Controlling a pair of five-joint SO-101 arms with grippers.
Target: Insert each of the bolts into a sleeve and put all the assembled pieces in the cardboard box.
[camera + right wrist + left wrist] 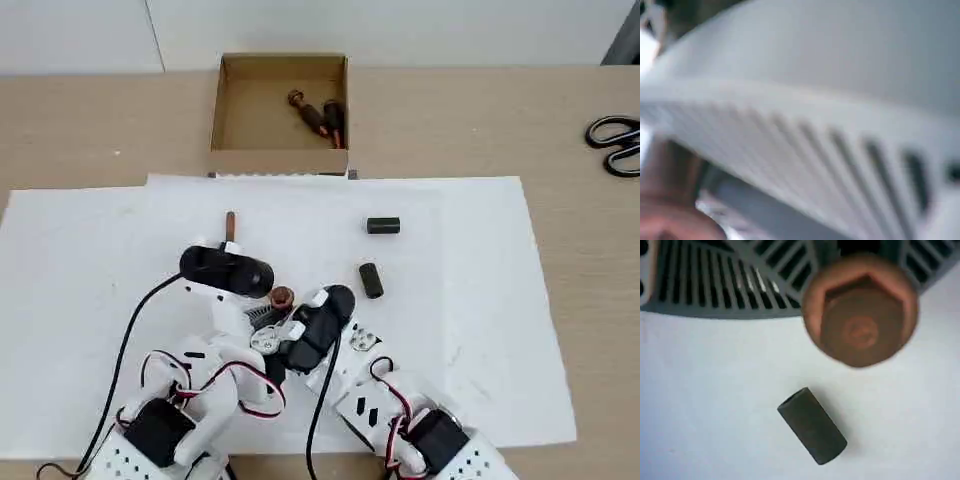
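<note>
High view: cardboard box (280, 162) at the far side of the tabletop (90, 130), with two assembled pieces (318, 115) lying inside, side by side. A white paper sheet (480, 340) lies in front of the box. Loose bolt (230, 222) is on the sheet, just beyond the left arm (225, 268). Two sleeves are on the sheet, near each other and apart: far sleeve (383, 226) and near sleeve (371, 280), both lying on their sides. Second bolt (282, 297) is head-up between the ends of the two arms, with the right arm (320, 328) just beside it. Scissors (615, 145) are on the bare tabletop, well apart from the sheet.

Left wrist view: the second bolt's hex head is close up, overlapping a grey ribbed part (730, 280), with one sleeve lying on the sheet below. The right wrist view is too blurred to read. Cannot tell for either arm whether its grip is clenched or released, or which one has the second bolt.
</note>
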